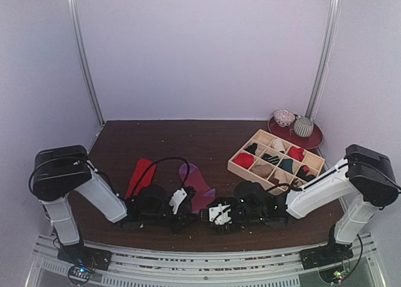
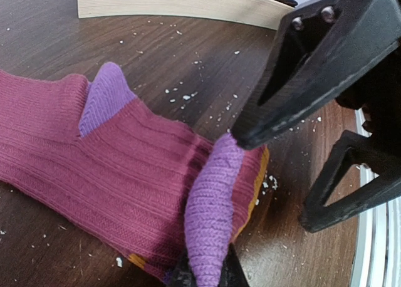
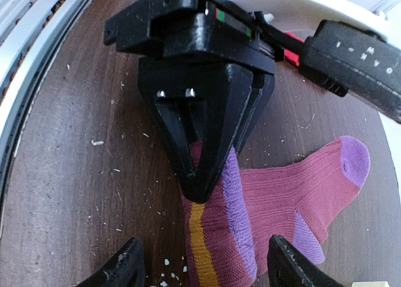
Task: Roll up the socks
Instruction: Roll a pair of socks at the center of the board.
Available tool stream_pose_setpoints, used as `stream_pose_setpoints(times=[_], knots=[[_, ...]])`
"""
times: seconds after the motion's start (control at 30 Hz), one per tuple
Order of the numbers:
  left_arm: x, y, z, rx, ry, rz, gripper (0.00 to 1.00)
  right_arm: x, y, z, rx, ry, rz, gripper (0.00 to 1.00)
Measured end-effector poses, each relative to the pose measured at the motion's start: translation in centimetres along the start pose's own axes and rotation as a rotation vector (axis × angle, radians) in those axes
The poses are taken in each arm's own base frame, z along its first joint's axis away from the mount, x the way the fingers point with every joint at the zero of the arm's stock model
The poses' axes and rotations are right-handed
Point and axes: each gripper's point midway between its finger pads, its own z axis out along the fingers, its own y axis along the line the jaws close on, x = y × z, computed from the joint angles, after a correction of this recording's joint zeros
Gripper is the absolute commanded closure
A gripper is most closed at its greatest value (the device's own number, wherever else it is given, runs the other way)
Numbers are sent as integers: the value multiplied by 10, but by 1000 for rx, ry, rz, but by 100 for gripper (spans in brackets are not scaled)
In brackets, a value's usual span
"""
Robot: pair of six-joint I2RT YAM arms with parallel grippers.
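Flanking crumb-strewn wooden table (image 1: 188, 143), pale walls (image 1: 200, 49)

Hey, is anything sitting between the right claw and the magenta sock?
Nothing visible does. The open right claw has its fingers on either side of the cuff of the magenta sock. The left claw, shut on that cuff, sits just beyond, not between.

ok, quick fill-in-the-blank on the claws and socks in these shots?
The left claw is ___ on the magenta sock. The right claw stands ___, with a finger on each side of that sock. In the top view, the red sock lies to the ___ of the magenta one.
Missing words: shut; open; left.
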Motion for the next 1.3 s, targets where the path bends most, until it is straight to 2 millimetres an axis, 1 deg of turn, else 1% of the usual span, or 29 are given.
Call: stream_pose_setpoints(times=[0.07, 0.2, 0.33, 0.5, 0.6, 0.7, 0.73, 0.77, 0.8, 0.87, 0.9, 0.97, 1.0, 1.07, 1.1, 1.17, 1.23, 1.3], knots=[[0, 0, 0, 3, -1, 0, 100, 4, 0, 4, 0, 20, -11, 41], [0, -1, 1, 12, -3, 0, 100, 12, 3, 10, -10, 55, -19, 46], [1, -1, 2, 19, -2, 0, 100, 21, 6, 14, -14, 80, -10, 58], [1, -2, 2, 25, -6, 2, 100, 23, -2, 20, 18, 116, 23, 68], [2, -2, 1, 27, -4, 3, 100, 26, -8, 26, 39, 137, 56, 77], [1, -2, 1, 30, -4, 12, 100, 28, -12, 29, 47, 151, 93, 84], [1, -2, 1, 31, -5, 17, 93, 28, -13, 30, 45, 153, 111, 86], [0, -2, 0, 31, -6, 22, 82, 27, -14, 31, 40, 154, 126, 87], [1, -2, -1, 27, -2, 27, 76, 27, -15, 32, 31, 156, 148, 87], [4, 0, -7, 12, 6, 41, 68, 23, -16, 34, -2, 153, 199, 87], [6, 1, -11, -1, 12, 50, 61, 21, -18, 36, -22, 151, 231, 87], [8, 6, -28, -52, 8, 66, 56, 17, -15, 37, -75, 145, 288, 87], [9, 8, -31, -63, 12, 70, 53, 15, -13, 37, -102, 146, 325, 87], [16, 15, -48, -139, 22, 110, 48, 12, -9, 37, -156, 152, 396, 87], [16, 18, -58, -181, 11, 142, 47, 10, -7, 38, -187, 156, 432, 87], [8, 20, -76, -238, -39, 207, 45, 9, -6, 39, -229, 166, 498, 87], [-8, 16, -91, -271, -120, 285, 43, 8, -4, 41, -274, 173, 561, 87], [-23, 13, -100, -290, -187, 351, 39, 7, 0, 41, -320, 180, 622, 87]])
